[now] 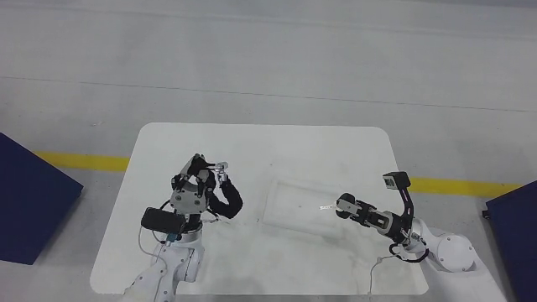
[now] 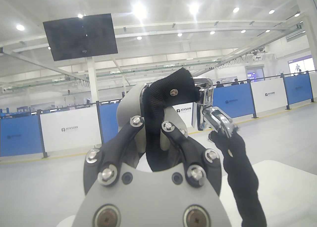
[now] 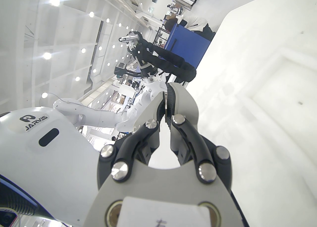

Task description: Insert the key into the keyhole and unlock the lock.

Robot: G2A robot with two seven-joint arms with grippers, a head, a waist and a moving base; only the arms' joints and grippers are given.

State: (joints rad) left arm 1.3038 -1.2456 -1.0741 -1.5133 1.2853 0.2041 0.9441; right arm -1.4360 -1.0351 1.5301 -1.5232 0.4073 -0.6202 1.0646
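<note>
Above the back left part of the tabletop [image 1: 252, 143], our left gripper [image 1: 198, 172] is clamped around the black fabric-sleeved cable of the lock [image 2: 205, 94]. The lock's chrome body stands just past the fingertips, and the cable loops back toward the arm. Toward the right edge, our right gripper [image 1: 344, 207] has its 2 fingers pinched on the key [image 3: 165, 103]. The key's thin blade points toward the left arm, above the right end of a shallow clear tray [image 1: 277, 193]. Key and lock are well apart.
</note>
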